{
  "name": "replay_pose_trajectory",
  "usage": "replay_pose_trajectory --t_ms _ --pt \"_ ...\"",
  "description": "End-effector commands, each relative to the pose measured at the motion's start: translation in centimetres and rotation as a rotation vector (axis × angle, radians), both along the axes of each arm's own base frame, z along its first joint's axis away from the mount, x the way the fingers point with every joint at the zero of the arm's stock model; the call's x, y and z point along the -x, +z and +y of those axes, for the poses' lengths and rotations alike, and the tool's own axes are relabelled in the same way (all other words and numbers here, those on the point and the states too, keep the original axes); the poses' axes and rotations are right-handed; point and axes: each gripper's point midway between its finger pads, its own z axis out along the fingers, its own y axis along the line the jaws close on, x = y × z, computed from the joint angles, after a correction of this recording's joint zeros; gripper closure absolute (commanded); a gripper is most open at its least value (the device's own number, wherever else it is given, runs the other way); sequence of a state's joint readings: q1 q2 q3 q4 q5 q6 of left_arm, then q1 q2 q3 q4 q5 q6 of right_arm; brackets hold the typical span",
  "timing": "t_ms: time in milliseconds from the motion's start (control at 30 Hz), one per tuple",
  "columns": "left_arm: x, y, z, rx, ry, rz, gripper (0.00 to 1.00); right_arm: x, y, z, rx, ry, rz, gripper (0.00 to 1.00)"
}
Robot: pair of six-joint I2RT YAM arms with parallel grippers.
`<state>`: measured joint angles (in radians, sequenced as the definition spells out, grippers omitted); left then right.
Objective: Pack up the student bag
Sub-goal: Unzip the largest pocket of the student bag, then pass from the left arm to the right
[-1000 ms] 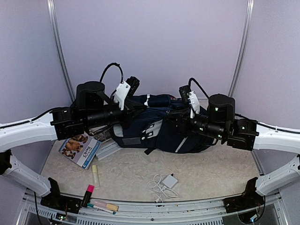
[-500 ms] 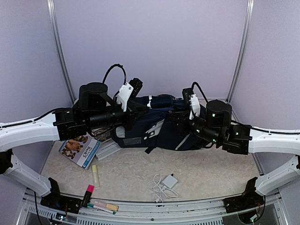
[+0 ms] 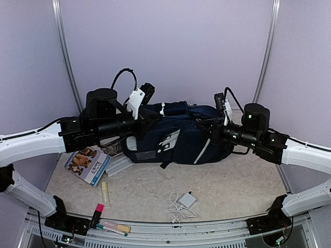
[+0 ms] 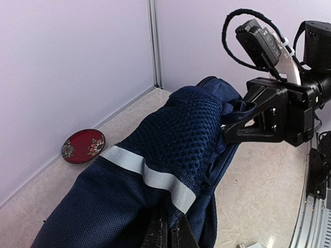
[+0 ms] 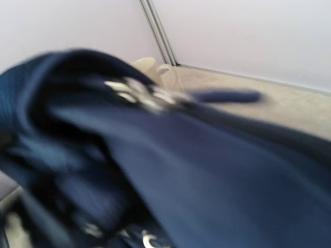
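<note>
Backpack (image 3: 181, 142) lies on its side at the back-middle of the table (image 3: 232, 191), long axis running left to right. Dark navy woven fabric, soft and slumped. One end is padded with open honeycomb mesh, crossed by a flat pale grey stripe (image 4: 150, 175). A thin white stripe and a square pocket face the camera in the top view. In the right wrist view the cloth is blurred; metal zipper pulls (image 5: 134, 90) glint on top. Left gripper (image 3: 150, 121) sits at the bag's left end, jaws together and pinched on a fold of the navy mesh. Right gripper (image 4: 234, 118) is at the right end, black angular fingers closed on a small navy webbing loop of the bag. The table is beige with a stone-like mottle. Small round red plate (image 4: 83, 146) with a flower pattern lies near the lilac wall behind the bag. In front, left: glossy booklet (image 3: 87, 164) with a dog photo, then a pale yellow marker (image 3: 105, 194). A square white charger (image 3: 187, 199) with a coiled cord lies in front, centre.
</note>
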<state>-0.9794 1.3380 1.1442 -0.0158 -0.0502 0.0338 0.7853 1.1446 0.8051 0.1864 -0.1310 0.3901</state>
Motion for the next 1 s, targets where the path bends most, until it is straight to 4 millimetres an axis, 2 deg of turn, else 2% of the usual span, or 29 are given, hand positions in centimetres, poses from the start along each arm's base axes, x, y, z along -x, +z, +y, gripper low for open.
replay_pose_trajectory --t_ms 0,200,333,433,533,600,700,867,900,967 --pt "-1.4 6.8 4.0 0.109 0.116 -0.122 1.00 -0.4 -2.8 -4.2 0.129 -0.024 0.113 1.00" --pt "-1.8 7.8 6.1 0.130 0.154 -0.158 1.00 -0.3 -5.6 -9.7 0.175 -0.124 0.255 1.00" --pt "-2.0 7.8 6.6 0.130 0.158 -0.155 1.00 -0.1 -6.6 -12.3 0.150 -0.166 0.318 1.00" --pt "-1.8 7.6 6.2 0.129 0.136 -0.149 1.00 0.1 -7.8 -13.2 0.134 -0.155 0.373 1.00" --pt "-1.7 7.7 6.1 0.139 0.127 -0.149 1.00 0.7 -9.3 -13.0 0.150 -0.116 0.422 1.00" --pt "-1.6 7.9 5.9 0.146 0.119 -0.149 1.00 1.1 -9.4 -12.3 0.141 -0.068 0.424 1.00" --pt "-1.5 7.6 5.3 0.148 0.093 -0.139 1.00 1.7 -7.7 -11.4 0.103 0.008 0.362 1.00" --pt "-1.7 7.4 4.9 0.145 0.082 -0.136 1.00 3.0 -2.4 -10.4 0.044 0.117 0.181 1.00" --pt "-1.6 7.4 4.8 0.145 0.078 -0.139 1.00 2.9 -1.8 -10.3 0.038 0.118 0.157 0.99" --pt "-1.5 7.6 4.7 0.146 0.069 -0.146 1.00 2.3 -0.8 -10.5 0.041 0.096 0.118 0.88"
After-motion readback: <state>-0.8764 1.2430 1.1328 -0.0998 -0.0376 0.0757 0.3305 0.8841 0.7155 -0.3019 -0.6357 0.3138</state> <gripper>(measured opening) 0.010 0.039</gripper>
